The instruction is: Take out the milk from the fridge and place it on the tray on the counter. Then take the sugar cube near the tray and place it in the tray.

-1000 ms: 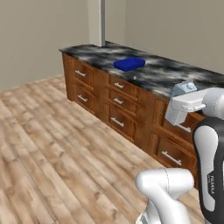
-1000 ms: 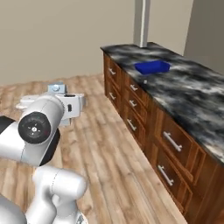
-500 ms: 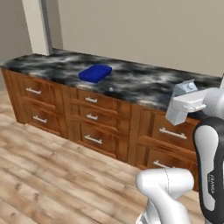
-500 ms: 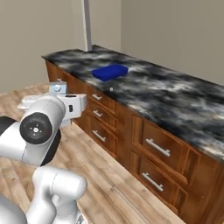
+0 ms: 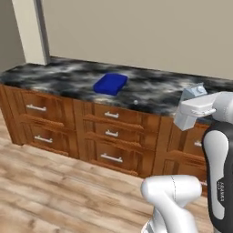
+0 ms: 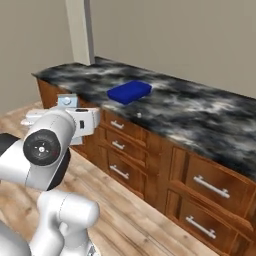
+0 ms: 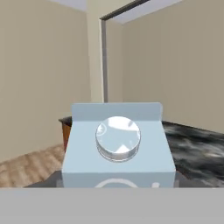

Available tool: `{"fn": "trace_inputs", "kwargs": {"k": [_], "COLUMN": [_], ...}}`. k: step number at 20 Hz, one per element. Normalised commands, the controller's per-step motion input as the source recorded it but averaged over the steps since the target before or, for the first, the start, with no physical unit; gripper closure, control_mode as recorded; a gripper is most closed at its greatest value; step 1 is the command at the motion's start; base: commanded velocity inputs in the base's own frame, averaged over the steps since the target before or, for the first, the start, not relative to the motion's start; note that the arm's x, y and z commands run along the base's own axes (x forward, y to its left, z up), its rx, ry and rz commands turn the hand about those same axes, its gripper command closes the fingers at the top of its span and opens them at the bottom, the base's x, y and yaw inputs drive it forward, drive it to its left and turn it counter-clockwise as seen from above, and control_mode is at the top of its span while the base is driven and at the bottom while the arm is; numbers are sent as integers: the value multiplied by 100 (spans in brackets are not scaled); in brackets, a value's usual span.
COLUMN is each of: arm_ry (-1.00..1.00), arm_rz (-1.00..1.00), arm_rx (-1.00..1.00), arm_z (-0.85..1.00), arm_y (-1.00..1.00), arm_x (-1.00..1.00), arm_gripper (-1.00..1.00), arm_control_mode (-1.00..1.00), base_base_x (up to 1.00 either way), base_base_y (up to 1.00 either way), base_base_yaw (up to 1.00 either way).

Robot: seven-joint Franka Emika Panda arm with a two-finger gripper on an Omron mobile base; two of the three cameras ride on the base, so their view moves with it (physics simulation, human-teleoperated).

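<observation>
the milk [image 7: 118, 146] is sitting right in front of the hand camera as a pale grey-blue carton with flat matte faces, a slanted top panel, a thin upright ridge along its peak and a round, glossy, silvery cap in the middle of the slope. the gripper [image 5: 193, 102] is showing as a white boxy hand at the right of the left base view, and a small pale peaked shape is poking up just above it; in the right base view the same hand [image 6: 75, 117] is sitting at the left, level with the drawer fronts, again with a small pale-grey piece on top. the fingertips themselves are hidden behind the carton, so i cannot tell for sure how the pincer stands, though the carton is staying up against the hand with no surface under it. the counter [image 5: 68, 77] is stretching across the scene as a long slab of black marble-patterned stone with cloudy white and tan veins, over warm brown wooden drawers with slim silver bar handles. the tray [image 5: 110, 84] is lying flat on that stone, a shallow deep-blue rectangle with rounded corners and a low rim, well apart from the hand. the sugar cube [image 5: 135, 102] is showing as a tiny white speck on the dark stone near the front edge, just beside the tray's near corner and not touching it. the floor is laid in light wood-grain planks.
</observation>
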Motion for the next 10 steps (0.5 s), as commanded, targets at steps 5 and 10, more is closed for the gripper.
{"fn": "trace_inputs", "kwargs": {"k": [5,10], "arm_ry": [0,0], "arm_rz": [0,0], "arm_rx": [0,0], "arm_z": [0,0], "arm_y": [0,0], "arm_x": [0,0], "arm_gripper": [100,100], "arm_control_mode": [100,100], "base_base_x": [88,67], "base_base_y": [100,100], "base_base_yaw": [-42,-61]}}
